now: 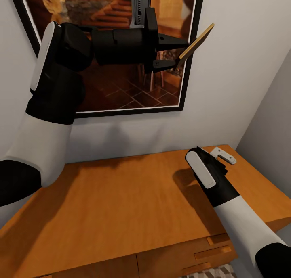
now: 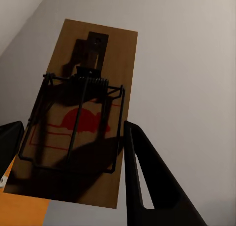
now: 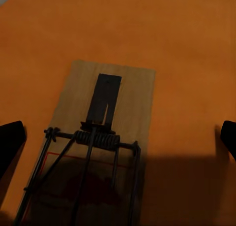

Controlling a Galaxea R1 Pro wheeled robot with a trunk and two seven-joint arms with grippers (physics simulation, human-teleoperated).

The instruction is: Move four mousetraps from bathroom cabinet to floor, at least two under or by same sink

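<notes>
My left gripper (image 1: 179, 53) is raised in front of the wall, shut on one tan mousetrap (image 1: 196, 45) by its lower end. In the left wrist view this mousetrap (image 2: 78, 113) sits between the dark fingers (image 2: 147, 177), spring and red print facing the camera. My right arm (image 1: 210, 177) hangs over the right part of the orange-brown cabinet top (image 1: 121, 205). The right gripper (image 3: 120, 132) stands open, its fingertips wide on either side of a second mousetrap (image 3: 98, 142) lying flat on the cabinet top (image 3: 187, 48). In the head view my wrist hides that trap.
A large black-framed picture (image 1: 121, 88) hangs on the wall behind the cabinet. A side wall (image 1: 270, 120) closes the right end. Drawer fronts (image 1: 210, 249) show below the top, with a sliver of patterned floor (image 1: 214, 273) beneath.
</notes>
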